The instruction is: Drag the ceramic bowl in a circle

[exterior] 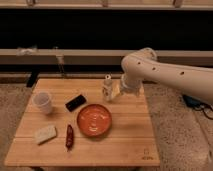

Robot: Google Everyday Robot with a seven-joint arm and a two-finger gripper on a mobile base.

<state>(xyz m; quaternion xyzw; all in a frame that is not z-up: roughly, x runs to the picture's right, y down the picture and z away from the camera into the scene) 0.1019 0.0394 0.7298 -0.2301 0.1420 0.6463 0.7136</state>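
The claw (pixel 108 91), fingers apart and empty, hangs over the far side of the bench (pixel 131 136) at frame centre, the ceramic bowl (pixel 94 120) resting just below it in the picture, a white cup (pixel 43 101) at left

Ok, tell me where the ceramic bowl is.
Camera view: ceramic bowl in the middle of the table, right of the red chili; the hand is just beyond it.

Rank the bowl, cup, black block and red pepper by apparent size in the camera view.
ceramic bowl
white cup
black block and red pepper: too alike to rank
The gripper hovers just behind the bowl, empty.
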